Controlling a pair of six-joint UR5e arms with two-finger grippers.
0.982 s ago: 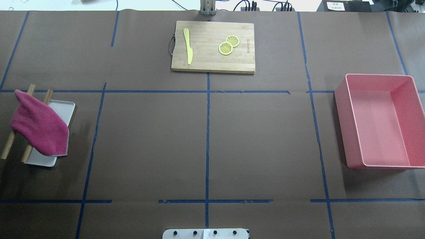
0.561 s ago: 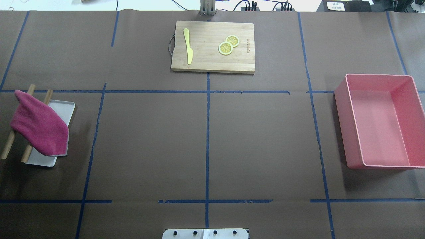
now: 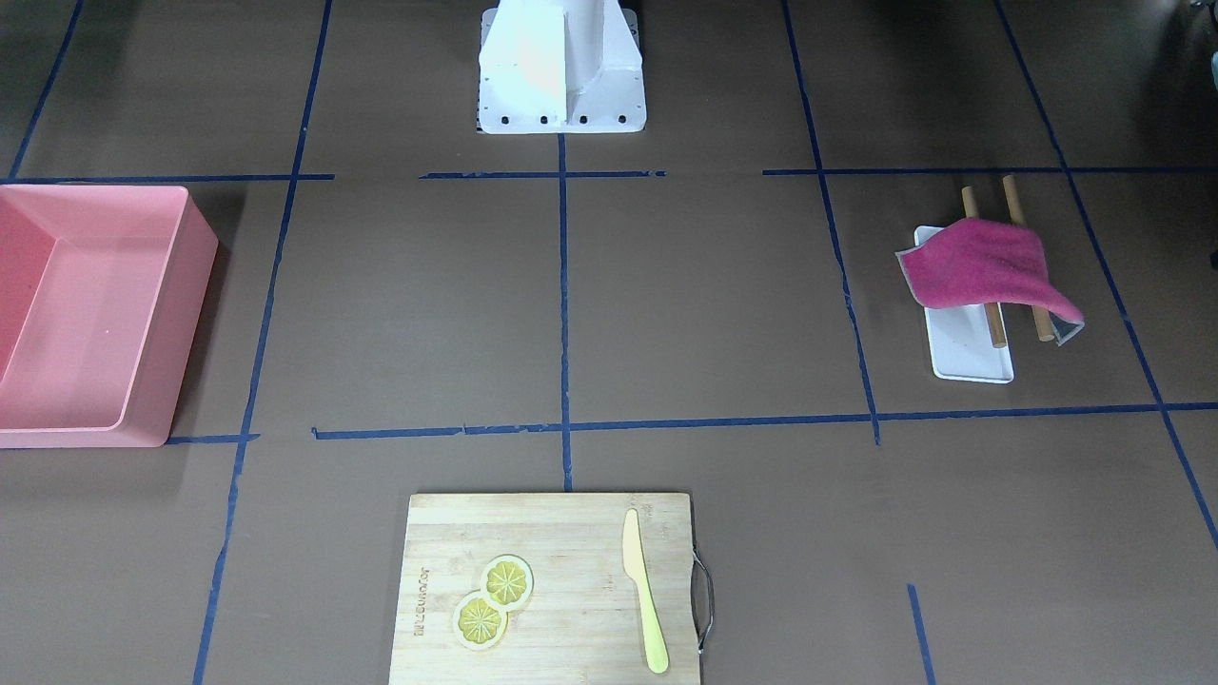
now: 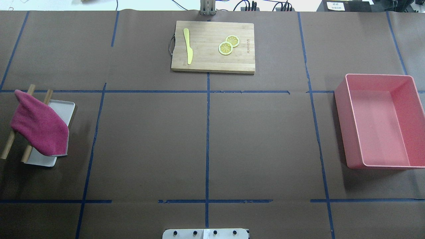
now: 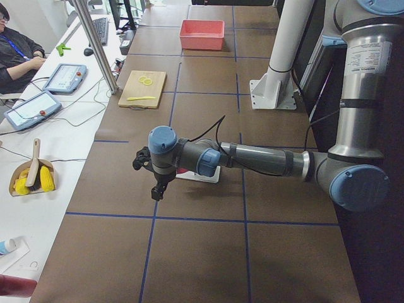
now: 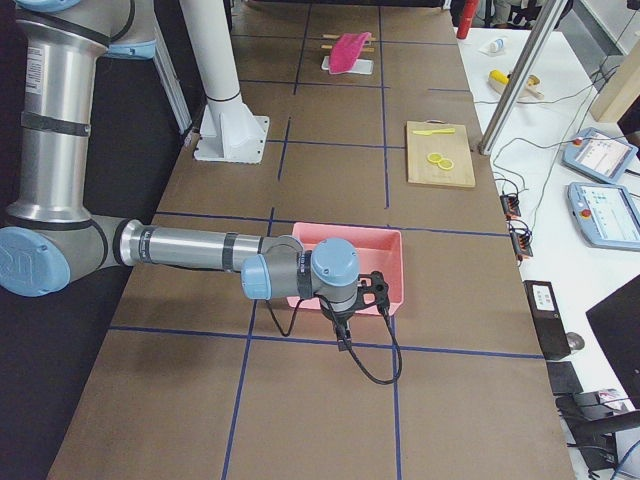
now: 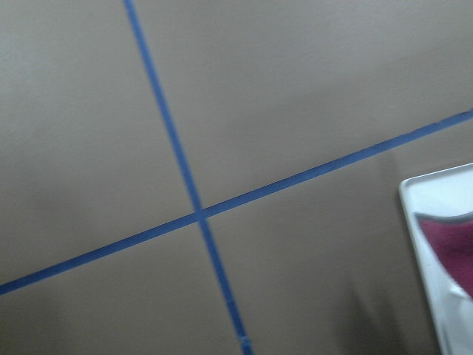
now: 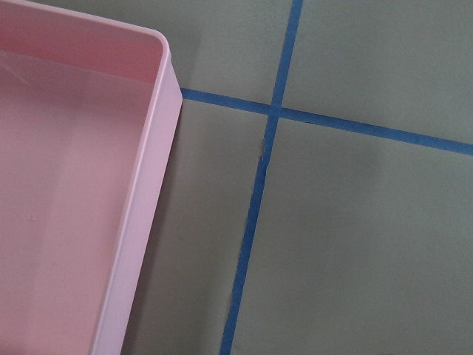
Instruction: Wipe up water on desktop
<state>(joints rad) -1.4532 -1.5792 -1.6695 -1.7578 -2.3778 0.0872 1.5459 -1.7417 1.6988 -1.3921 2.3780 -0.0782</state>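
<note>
Nothing shifted on the desktop [image 4: 149, 139] since a second ago. Magenta cloth [image 4: 38, 127] hangs over rods [image 4: 48, 94], presumably for easy pickup. Both left gripper [image 5: 157, 191] and right gripper [image 6: 342, 335] are spread.

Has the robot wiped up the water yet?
Not yet, it looks like nothing is done. The pink cloth hangs over two wooden sticks above the white tray, and nothing holds it. In hand: the left arm reaches out close to that tray. Left to do: take the cloth and wipe the brown desktop. I can't spot any water on it in these pictures.
</note>
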